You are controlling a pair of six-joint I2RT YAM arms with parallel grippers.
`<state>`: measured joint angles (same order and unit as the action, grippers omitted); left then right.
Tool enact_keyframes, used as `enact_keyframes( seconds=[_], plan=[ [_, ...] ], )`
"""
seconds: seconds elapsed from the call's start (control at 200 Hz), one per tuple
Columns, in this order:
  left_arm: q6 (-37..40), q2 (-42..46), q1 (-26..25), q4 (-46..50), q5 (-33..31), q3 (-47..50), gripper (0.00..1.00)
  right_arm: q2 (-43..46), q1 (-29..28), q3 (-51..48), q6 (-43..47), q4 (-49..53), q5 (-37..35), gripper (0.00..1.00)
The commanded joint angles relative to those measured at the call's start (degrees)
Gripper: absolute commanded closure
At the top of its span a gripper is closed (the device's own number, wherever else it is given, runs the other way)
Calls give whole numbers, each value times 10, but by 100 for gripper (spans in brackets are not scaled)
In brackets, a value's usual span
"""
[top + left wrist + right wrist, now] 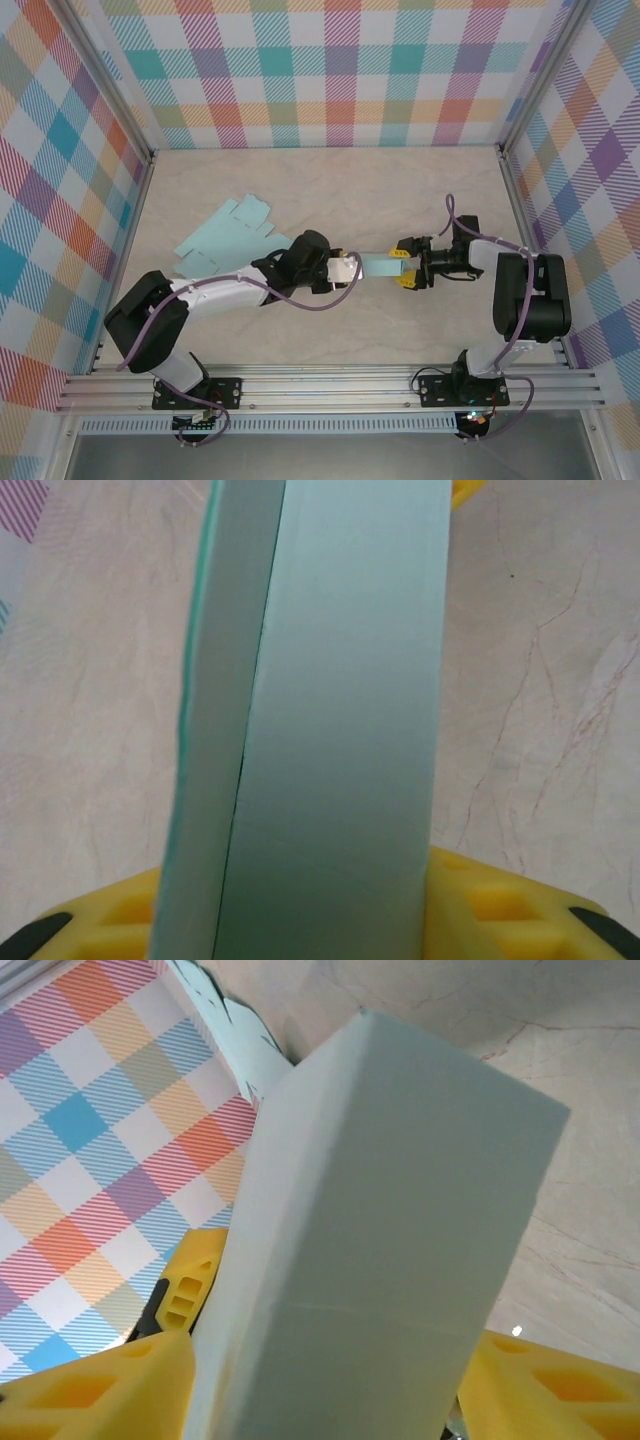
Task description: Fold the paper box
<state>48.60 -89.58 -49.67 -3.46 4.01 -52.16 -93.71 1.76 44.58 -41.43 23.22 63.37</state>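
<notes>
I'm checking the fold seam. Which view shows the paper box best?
Left wrist: the paper box is close, its overlapping seam plainly visible. Right wrist shows smooth faces and one edge; top external shows it small and distant.

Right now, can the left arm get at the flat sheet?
Probably not yet: the left gripper is closed around the folded box. The flat sheet lies close beside that arm, with nothing on it.

Bright, even light is coming from overhead, washing the bench [400,190] in a flat tone and casting only soft, faint shadows beside the arms. In both wrist views the paper box [340,730] is sitting very close to the lens, its near end softening out of focus. A small white glint is shining low in the right wrist view.
</notes>
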Motion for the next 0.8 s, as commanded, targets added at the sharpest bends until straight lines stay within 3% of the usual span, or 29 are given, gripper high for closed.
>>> enact_keyframes(
  seconds=[0.0,0.18,0.41,0.63,0.795],
  plan=[
    [-29,8,8,90,31,-38,62,14,1,10,17,16,-10,23],
    [-43,-11,40,213,92,-93,63,42,6,31,27,40,-49,16],
    [-39,-72,74,357,154,-185,62,103,21,57,68,103,-143,15],
    [-54,-116,84,354,145,-214,51,195,24,68,112,125,-242,18],
    [-64,-118,85,326,141,-214,40,252,24,70,146,128,-268,19]
  ],
)
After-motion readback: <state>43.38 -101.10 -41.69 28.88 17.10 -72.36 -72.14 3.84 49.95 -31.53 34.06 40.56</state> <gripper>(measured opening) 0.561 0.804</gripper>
